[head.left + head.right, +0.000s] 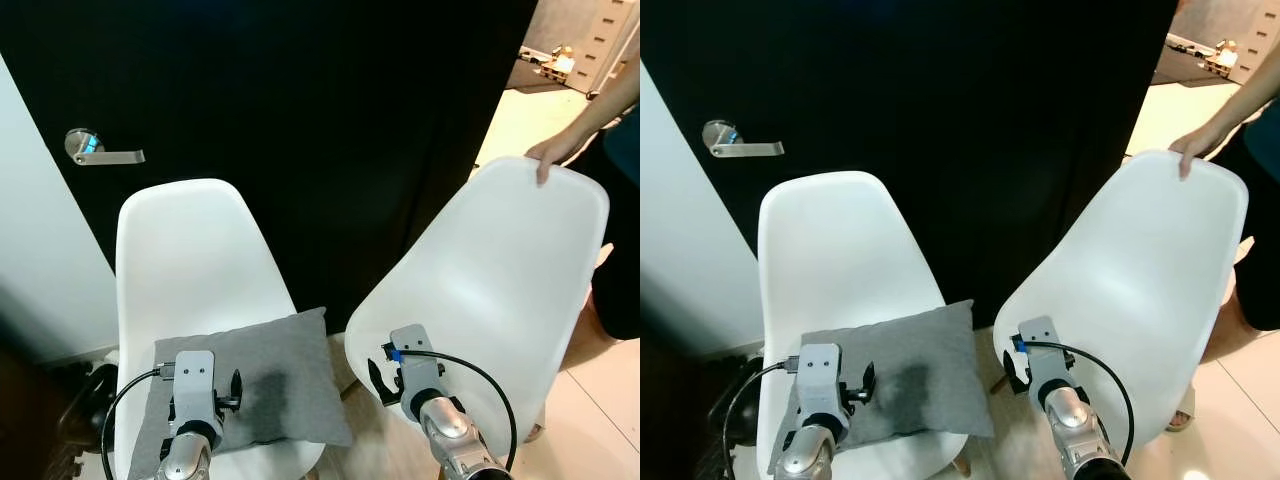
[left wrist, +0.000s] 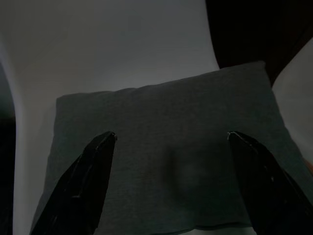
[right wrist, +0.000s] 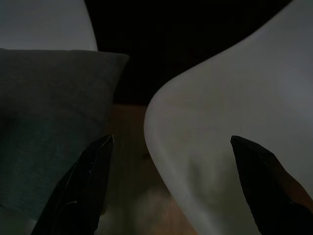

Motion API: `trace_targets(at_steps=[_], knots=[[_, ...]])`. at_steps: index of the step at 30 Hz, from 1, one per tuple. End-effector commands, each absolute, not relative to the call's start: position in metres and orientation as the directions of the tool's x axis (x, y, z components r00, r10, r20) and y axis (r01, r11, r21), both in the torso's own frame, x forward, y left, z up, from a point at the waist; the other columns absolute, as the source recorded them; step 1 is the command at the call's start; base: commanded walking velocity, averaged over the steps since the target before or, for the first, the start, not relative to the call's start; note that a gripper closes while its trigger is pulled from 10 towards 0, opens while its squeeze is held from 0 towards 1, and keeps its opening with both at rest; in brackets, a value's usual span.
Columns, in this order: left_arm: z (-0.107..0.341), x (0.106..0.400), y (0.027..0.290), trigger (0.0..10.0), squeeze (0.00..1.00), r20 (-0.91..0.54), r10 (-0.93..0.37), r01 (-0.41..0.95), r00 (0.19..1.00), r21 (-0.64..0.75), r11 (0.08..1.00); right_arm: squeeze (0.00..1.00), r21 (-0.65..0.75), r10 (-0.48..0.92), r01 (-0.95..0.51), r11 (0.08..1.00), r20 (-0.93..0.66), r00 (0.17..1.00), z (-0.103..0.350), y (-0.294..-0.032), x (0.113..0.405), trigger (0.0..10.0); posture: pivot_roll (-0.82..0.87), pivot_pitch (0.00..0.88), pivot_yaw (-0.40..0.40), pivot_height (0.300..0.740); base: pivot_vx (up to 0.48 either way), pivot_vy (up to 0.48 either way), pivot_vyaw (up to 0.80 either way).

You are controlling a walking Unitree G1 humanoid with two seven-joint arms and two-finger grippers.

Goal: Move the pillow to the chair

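On the seat of the left white chair, the grey pillow lies flat, one corner hanging past the seat's edge towards the right white chair, which a person's hand holds tilted by its back. The left tool hovers over the pillow with fingers spread and empty, and the right tool (also released, holding nothing) faces the gap between the chairs. Since the pillow is soft and flat, a shallow pinch would likely catch only fabric and let it sag or drop to the floor mid-carry, and the leaning chair could let it slide off.

Black door behind, silver lever handle on its left side. White wall left of door. Light tile floor at right. Pale drawer cabinet far top right, items beside it too small to tell.
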State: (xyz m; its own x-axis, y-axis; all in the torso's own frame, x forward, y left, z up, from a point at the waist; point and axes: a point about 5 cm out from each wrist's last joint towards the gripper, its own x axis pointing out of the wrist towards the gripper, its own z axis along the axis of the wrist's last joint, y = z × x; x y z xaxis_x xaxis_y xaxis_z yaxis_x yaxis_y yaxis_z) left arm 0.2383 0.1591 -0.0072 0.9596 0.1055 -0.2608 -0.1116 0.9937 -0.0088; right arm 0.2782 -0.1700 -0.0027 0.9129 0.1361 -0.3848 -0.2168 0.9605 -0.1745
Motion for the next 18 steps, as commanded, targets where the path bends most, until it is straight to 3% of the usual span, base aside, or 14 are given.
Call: trace_targets(at_steps=[1,12,18], knots=[[-0.011,0.2333,0.1629,10.0,0.0,-0.271,0.116,-0.121,0.955,-0.001,0.993,0.0,-0.169,0.145,-0.225,0.96,-0.388,0.91,-0.0045,-0.1678,0.2764,10.0,0.03,0.037,-0.037,0.74,0.0,0.0,0.0],[-0.0109,0.2329,0.1635,10.0,0.0,-0.261,0.108,-0.108,0.959,0.013,0.994,0.0,-0.167,0.154,-0.233,0.958,-0.385,0.91,-0.0036,-0.1653,0.2778,10.0,0.03,0.04,-0.039,0.74,0.0,0.0,0.0],[-0.0108,0.2333,0.1615,10.0,0.0,-0.26,0.099,-0.099,0.96,0.016,0.995,0.0,-0.169,0.153,-0.232,0.958,-0.382,0.911,-0.0028,-0.1658,0.2784,10.0,0.02,0.044,-0.037,0.74,0.0,-0.48,0.0]])
